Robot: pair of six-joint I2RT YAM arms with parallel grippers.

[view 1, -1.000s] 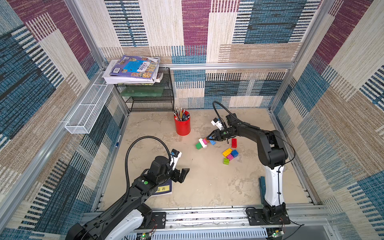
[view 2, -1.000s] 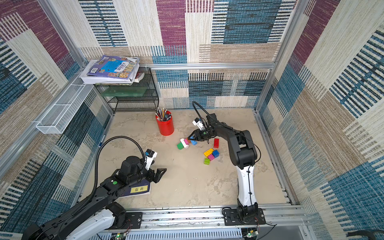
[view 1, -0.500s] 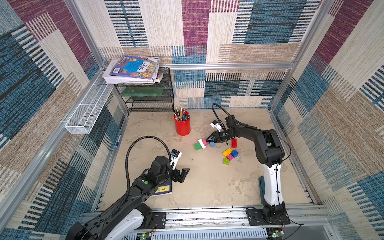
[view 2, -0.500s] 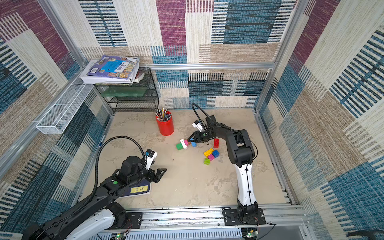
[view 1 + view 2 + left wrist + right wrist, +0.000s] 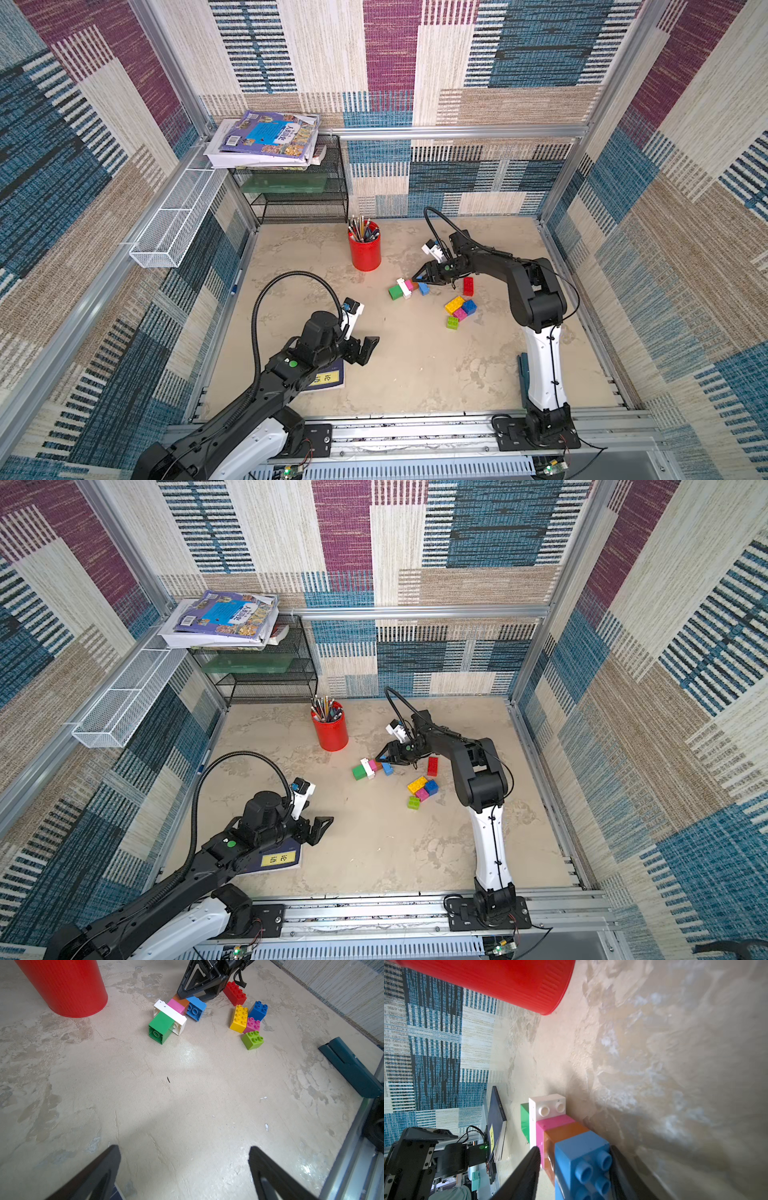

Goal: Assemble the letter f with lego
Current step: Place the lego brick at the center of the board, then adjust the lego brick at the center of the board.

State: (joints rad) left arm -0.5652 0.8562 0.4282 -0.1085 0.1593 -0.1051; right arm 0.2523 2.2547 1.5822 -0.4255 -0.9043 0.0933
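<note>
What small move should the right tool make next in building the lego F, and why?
Probably lift the right tool straight off the light-blue long rectangular plastic brick. That brick already sits against the brown plastic brick, and a gap shows beside one jaw, so it looks released.

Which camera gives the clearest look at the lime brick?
Left wrist view: the lime brick sits near and sharp, its four studs countable. Both top views show it only as a small speck; the right wrist view misses it.
</note>
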